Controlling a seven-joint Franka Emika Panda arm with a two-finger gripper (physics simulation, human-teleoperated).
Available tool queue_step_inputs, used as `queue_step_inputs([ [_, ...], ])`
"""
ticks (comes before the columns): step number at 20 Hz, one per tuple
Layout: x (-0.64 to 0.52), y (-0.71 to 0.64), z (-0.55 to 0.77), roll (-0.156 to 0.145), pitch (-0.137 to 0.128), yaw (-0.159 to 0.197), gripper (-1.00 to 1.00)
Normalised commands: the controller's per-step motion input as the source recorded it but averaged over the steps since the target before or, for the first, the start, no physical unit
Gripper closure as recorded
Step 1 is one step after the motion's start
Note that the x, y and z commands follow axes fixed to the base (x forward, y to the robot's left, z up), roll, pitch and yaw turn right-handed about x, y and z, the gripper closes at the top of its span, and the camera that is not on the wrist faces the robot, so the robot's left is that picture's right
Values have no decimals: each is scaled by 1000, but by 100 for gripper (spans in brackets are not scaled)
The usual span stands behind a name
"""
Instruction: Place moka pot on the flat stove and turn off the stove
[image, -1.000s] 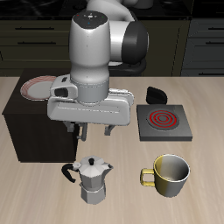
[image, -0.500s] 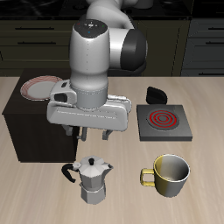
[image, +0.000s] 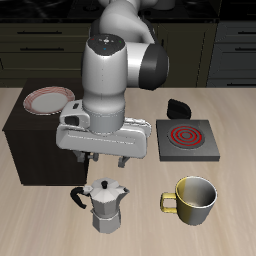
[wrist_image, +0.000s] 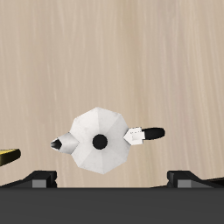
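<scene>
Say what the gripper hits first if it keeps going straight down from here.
Most likely the moka pot: the gripper points down with open jaws, and the wrist view shows the pot's black lid knob almost centred beneath. Exact height gap unclear.

The moka pot (image: 104, 207) stands on the table (image: 235, 195) in the lower centre of the exterior frame, just below the gripper (image: 105, 158), which hangs above it without touching. The mug (image: 193, 198) sits to the pot's right, apart from it. The flat stove (image: 187, 139) lies at centre right, above the mug. The cabinet (image: 35, 142) fills the left middle, with a plate (image: 51, 100) on top. In the wrist view the pot (wrist_image: 99, 139) sits on the table, with the mug's yellow edge showing at the left.
</scene>
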Motion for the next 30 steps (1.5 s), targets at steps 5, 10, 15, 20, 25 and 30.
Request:
queue_step_inputs([
  [5,1,57,-171,-13,-28,21,-100],
  [10,-16,67,-230,-6,29,-33,-100],
  [15,-83,187,-248,26,24,7,-100],
  [20,-118,44,-186,0,3,26,-100],
  [25,-50,-168,-23,-13,0,19,-100],
  [30,52,-51,23,15,-3,17,-100],
])
